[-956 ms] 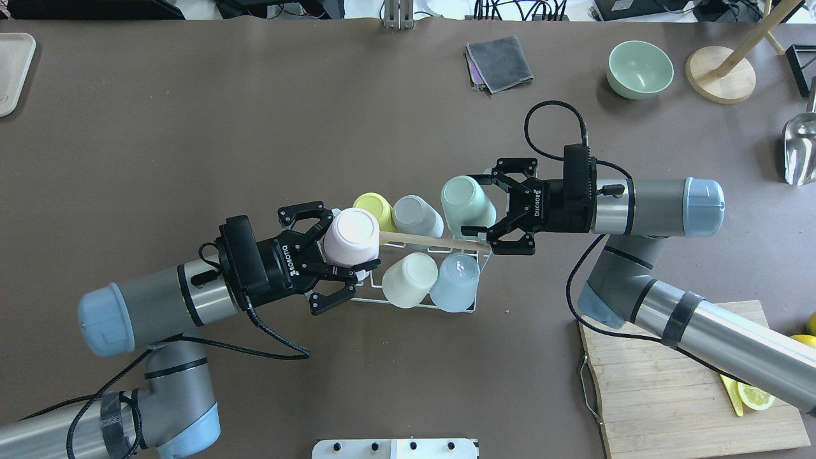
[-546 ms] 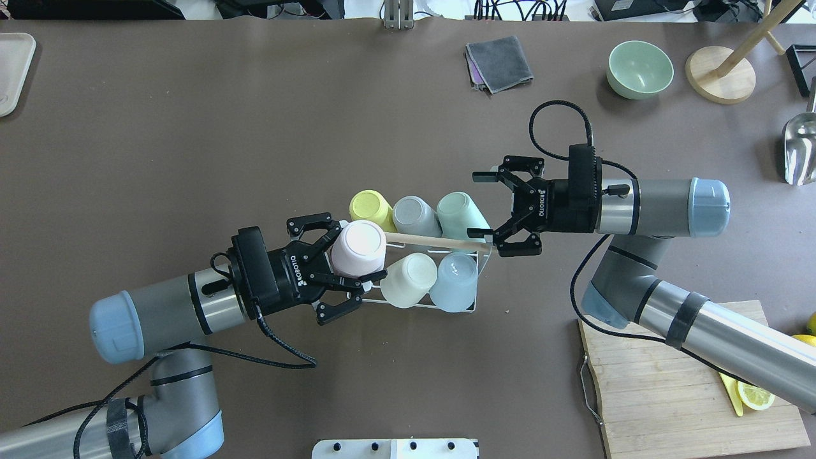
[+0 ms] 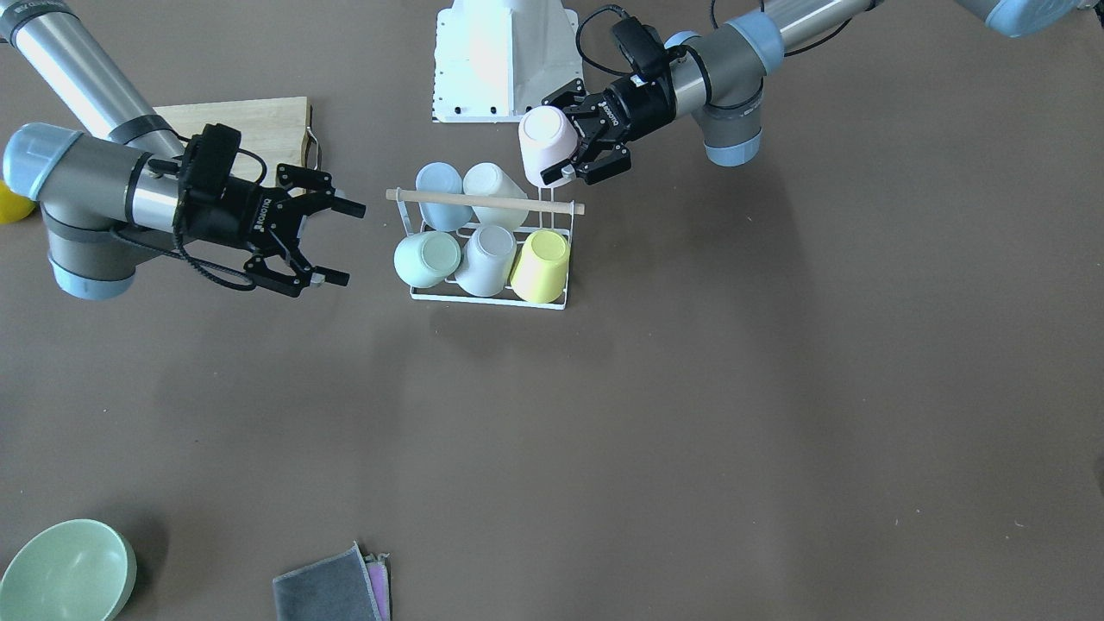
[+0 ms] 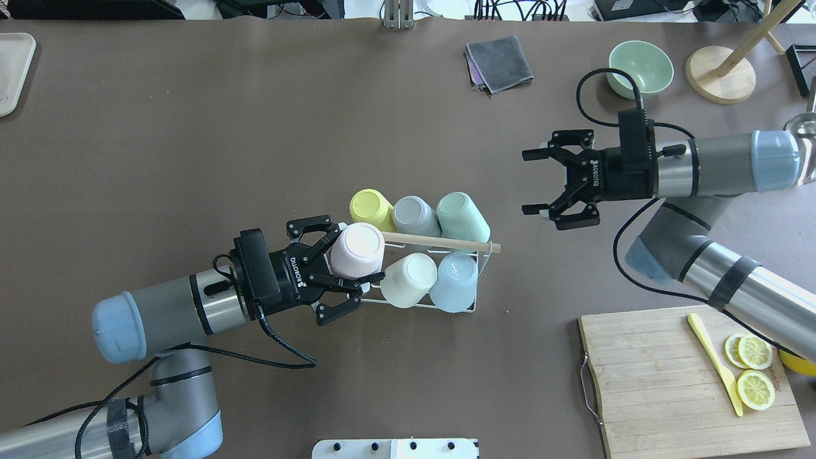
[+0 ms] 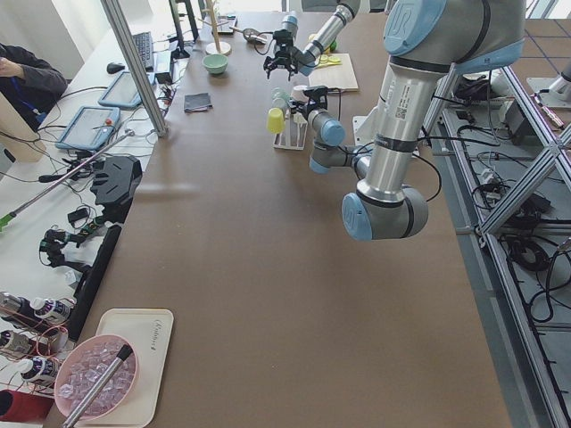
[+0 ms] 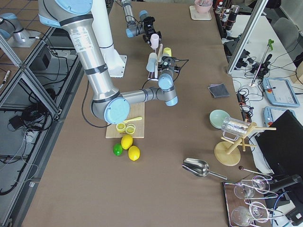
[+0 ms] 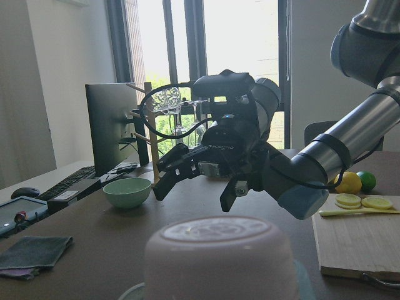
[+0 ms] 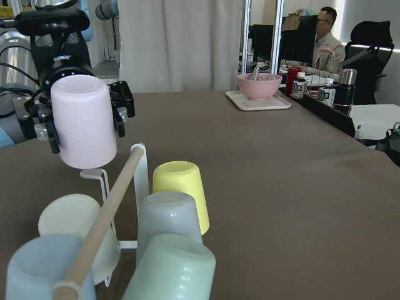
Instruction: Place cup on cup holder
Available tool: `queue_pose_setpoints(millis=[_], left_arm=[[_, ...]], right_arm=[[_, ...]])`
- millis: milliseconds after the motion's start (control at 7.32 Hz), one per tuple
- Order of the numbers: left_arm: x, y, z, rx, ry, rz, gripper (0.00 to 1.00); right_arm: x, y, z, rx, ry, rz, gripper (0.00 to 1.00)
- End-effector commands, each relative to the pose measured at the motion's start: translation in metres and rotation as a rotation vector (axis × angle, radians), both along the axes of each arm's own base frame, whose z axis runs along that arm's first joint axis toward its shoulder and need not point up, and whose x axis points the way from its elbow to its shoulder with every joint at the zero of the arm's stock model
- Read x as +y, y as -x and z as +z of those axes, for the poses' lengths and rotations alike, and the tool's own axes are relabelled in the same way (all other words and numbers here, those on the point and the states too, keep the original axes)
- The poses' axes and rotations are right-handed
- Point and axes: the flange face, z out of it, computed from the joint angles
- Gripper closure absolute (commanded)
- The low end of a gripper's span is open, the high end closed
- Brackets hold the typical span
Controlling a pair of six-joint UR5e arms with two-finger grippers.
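The cup holder (image 4: 417, 306) is a white wire rack with a wooden rod handle (image 4: 440, 241) at mid-table. Five cups sit upside down on it: yellow (image 4: 368, 207), grey (image 4: 414, 215), mint green (image 4: 460, 217), cream (image 4: 408, 277) and light blue (image 4: 454, 280). My left gripper (image 4: 354, 255) is shut on a pink cup (image 4: 357, 250), held upside down over the rack's near-left corner. The pink cup also shows in the right wrist view (image 8: 82, 119) above a bare wire prong. My right gripper (image 4: 528, 182) is open and empty, off to the right of the rack.
A wooden cutting board (image 4: 663, 395) with lemon slices (image 4: 753, 350) and a yellow knife lies at the near right. A green bowl (image 4: 639, 64), a grey cloth (image 4: 498, 62) and a wooden stand (image 4: 720, 73) are at the far side.
My right gripper has pulled back to the right, away from the mint green cup, which now rests on the rack. My left gripper has shifted the pink cup slightly right and lower.
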Motion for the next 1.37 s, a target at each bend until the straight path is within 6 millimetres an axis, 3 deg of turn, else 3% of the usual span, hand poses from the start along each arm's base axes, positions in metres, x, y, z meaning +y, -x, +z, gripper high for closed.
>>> queue_pose_setpoints(millis=[0, 137, 273, 410, 546, 683, 956, 1229], left_arm=[[-0.001, -0.002, 0.001, -0.004, 0.001, 0.001, 0.8], [-0.001, -0.003, 0.0, -0.003, 0.0, 0.001, 0.8], [-0.001, -0.003, 0.0, -0.003, 0.0, 0.001, 0.79], [-0.001, -0.004, 0.0, -0.006, 0.001, 0.001, 0.7], [-0.001, -0.004, -0.001, 0.0, 0.003, 0.005, 0.02], [-0.001, -0.004, -0.003, 0.002, 0.0, 0.004, 0.02], [-0.002, -0.006, -0.003, 0.001, 0.001, 0.004, 0.02], [-0.003, -0.002, -0.009, -0.002, 0.001, 0.002, 0.02]], right_arm=[[-0.018, -0.066, 0.051, 0.145, 0.103, -0.013, 0.0], [-0.035, -0.105, 0.07, 0.227, 0.206, -0.014, 0.0], [-0.041, -0.119, 0.084, 0.272, 0.286, -0.012, 0.0], [-0.044, -0.137, 0.097, 0.323, 0.393, 0.012, 0.0], [-0.04, -0.152, 0.105, 0.383, 0.528, 0.018, 0.0], [-0.044, -0.161, 0.103, 0.412, 0.595, 0.033, 0.0], [-0.064, -0.194, 0.132, 0.503, 0.869, 0.069, 0.0], [-0.047, -0.243, 0.155, 0.565, 1.131, 0.122, 0.0]])
